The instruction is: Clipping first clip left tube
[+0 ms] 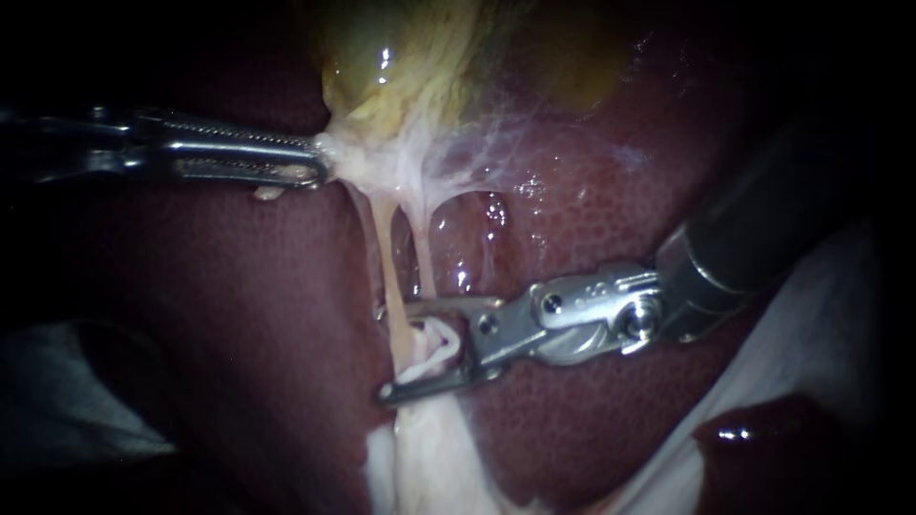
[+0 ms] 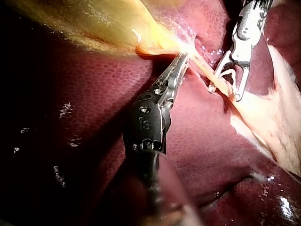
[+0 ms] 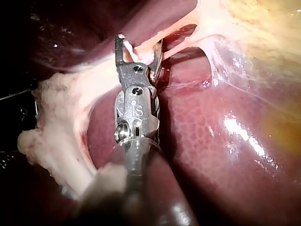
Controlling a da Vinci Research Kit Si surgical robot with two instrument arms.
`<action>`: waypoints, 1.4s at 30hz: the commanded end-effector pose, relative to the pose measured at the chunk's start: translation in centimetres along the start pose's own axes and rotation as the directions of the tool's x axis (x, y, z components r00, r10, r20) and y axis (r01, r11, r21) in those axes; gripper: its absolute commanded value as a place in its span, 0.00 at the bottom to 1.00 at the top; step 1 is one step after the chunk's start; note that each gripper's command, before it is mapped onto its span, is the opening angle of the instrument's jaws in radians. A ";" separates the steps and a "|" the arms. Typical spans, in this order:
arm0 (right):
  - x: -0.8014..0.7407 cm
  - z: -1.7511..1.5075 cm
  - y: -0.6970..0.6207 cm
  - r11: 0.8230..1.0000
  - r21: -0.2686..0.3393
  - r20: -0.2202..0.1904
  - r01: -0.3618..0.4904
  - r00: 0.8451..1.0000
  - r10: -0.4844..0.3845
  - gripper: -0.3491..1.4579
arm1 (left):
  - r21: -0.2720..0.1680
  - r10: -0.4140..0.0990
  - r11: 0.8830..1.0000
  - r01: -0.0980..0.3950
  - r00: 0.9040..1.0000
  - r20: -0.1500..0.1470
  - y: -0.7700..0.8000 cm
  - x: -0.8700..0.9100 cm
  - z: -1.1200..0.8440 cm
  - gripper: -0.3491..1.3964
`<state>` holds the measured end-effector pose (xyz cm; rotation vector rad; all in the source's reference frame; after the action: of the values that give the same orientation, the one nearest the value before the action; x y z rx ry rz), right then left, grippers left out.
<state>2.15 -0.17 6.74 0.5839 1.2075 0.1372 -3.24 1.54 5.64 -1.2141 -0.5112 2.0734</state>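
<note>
Endoscope view. Gallbladder is at the top of the field, a yellow-green sac lying on the dark red liver. What is inside the sac cannot be seen.

Left instrument comes in level from the left. Its jaws are clenched on the pale webbed tissue at the narrow end of the gallbladder. The left wrist view confirms this: the tips are buried in tissue where the yellow sac tapers off.

Two thin strands run down from that gripped point. They are the left tube and, just beside it, the right tube. They are apart at the top, with liver showing between them, and draw together lower down.

Right instrument comes in from the right, and its jaws stand apart like a fork. The upper jaw lies across the strands where they meet, and the lower jaw lies below that, at the edge of the pale fatty tissue.

- In the gap: pale pinkish tissue, with the left tube running into it.
- Whether the right tube also lies inside the gap cannot be told.
- The jaws are not closed down; a clear gap shows in the right wrist view, with a pale strand crossing it.
- Whether the small white shape deep in the fork is a clip cannot be told.
</note>
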 end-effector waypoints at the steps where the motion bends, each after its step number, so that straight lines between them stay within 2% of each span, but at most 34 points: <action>1: 0.01 0.02 -0.01 1.000 0.005 -0.010 -0.005 1.000 0.005 0.47 | 0.000 0.000 1.000 0.000 1.000 0.000 0.00 0.00 0.00 0.00; 5: 0.08 0.06 -0.07 0.999 0.046 -0.049 -0.011 0.999 0.013 0.46 | 0.000 0.000 1.000 0.000 1.000 0.000 0.00 0.00 0.00 0.00; 7: 0.11 0.07 -0.11 0.998 0.062 -0.056 -0.009 0.998 0.012 0.46 | 0.000 0.000 1.000 0.000 1.000 0.000 0.00 0.00 0.00 0.00; 12: 0.21 0.08 -0.29 0.995 0.098 -0.058 -0.005 0.998 0.010 0.44 | 0.000 0.000 1.000 0.000 1.000 0.000 0.00 0.00 0.00 0.00; 17: 0.27 0.09 -0.39 0.993 0.114 -0.059 -0.011 0.998 0.018 0.41 | 0.000 0.000 1.000 0.000 1.000 0.000 0.00 0.00 0.00 0.00; 21: 0.29 0.05 -0.39 0.995 0.094 -0.058 -0.019 0.998 0.025 0.36 | 0.000 0.000 1.000 0.000 1.000 0.000 0.00 0.00 0.00 0.00; 27: 0.28 0.02 -0.40 0.995 0.096 -0.060 -0.037 0.997 0.043 0.26 | 0.000 0.000 1.000 0.000 1.000 0.000 0.00 0.00 0.00 0.00; 37: 0.27 -0.01 -0.39 0.994 0.105 -0.051 -0.043 0.998 0.048 0.00 | 0.000 0.000 1.000 0.000 1.000 0.000 0.00 0.00 0.00 0.00; 42: 0.29 -0.04 -0.37 0.989 0.115 -0.049 -0.091 0.994 0.097 0.00 | 0.000 0.000 1.000 0.000 1.000 0.000 0.00 0.00 0.00 0.00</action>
<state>2.13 -0.34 6.30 0.7427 1.2457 0.1721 -3.24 1.54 5.64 -1.2139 -0.5110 2.0732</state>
